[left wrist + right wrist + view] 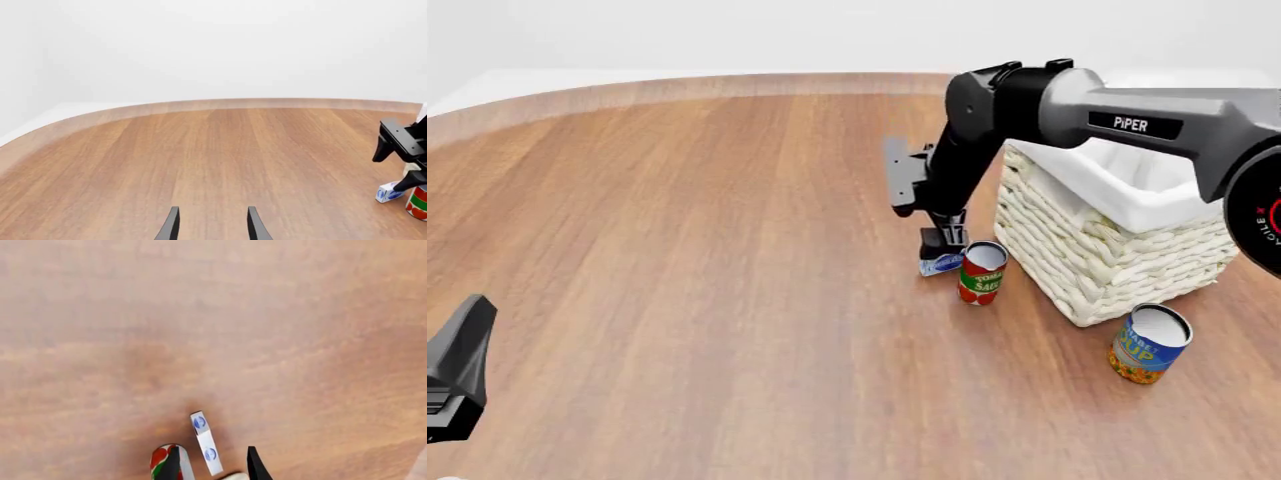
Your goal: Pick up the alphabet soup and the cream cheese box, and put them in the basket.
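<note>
The table (694,250) carries the basket (1108,250) at right; the soup can (1149,343) stands just before it; the right claw (942,243), fingers apart, straddles the box (940,264) beside the red can (981,272); the left claw (212,225) gapes, well apart.

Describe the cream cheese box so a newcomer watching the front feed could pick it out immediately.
Find the large cream wicker basket with white cloth liner on the table's right side. At its near-left corner stands a small red-and-green labelled can. Beside it, away from the basket, lies the small flat blue-and-white cream cheese box, directly beneath the right arm's black claw; it's the only box there.
</note>
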Robot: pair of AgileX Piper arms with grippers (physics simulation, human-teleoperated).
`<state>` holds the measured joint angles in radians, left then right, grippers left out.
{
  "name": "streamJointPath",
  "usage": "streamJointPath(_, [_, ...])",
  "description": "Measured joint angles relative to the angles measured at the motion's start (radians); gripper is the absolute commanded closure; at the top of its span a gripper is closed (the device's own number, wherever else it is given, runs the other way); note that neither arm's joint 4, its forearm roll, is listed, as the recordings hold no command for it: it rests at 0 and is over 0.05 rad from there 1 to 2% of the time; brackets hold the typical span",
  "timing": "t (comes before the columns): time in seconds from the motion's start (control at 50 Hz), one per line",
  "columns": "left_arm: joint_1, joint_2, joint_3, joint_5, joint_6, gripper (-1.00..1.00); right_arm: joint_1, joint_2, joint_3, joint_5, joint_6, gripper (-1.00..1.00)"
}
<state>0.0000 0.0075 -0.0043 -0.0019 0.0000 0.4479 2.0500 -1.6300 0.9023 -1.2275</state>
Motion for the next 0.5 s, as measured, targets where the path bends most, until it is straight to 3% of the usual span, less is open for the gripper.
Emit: streamJointPath(0.5, [0.0, 0.0, 0.0, 0.0, 0.0, -1.0, 0.005, 0.026, 0.013, -0.017, 0.005, -1.0])
